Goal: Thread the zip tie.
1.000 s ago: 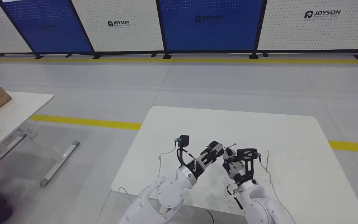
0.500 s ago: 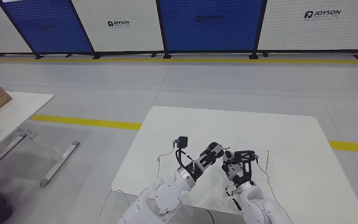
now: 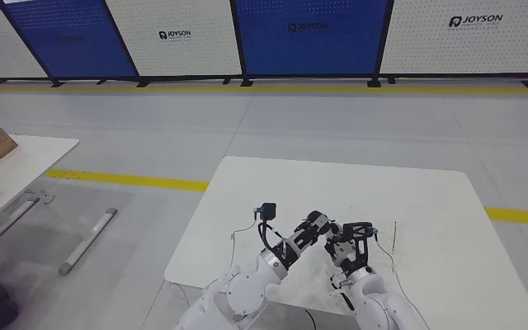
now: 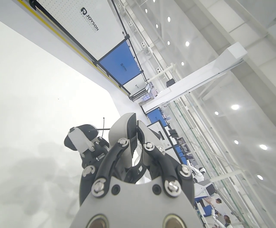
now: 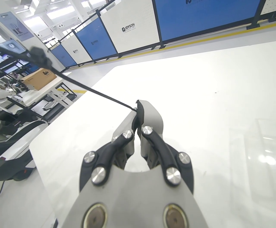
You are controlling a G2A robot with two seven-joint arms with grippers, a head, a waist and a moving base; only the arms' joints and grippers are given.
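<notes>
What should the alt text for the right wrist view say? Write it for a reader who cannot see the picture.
The right gripper is shut on one end of a thin black zip tie, which runs taut away from the fingertips to its blurred head. Below lies a white table, with blue and white wall panels behind it.

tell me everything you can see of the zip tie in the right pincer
The zip tie is a thin black strap, plastic by its look. It is pinched at the tips of the shut right pincer; from there it runs straight out, in the air above the white table, to a thicker blurred lump, likely its head, with a thin stretch beyond. Whether it is threaded cannot be told.
</notes>
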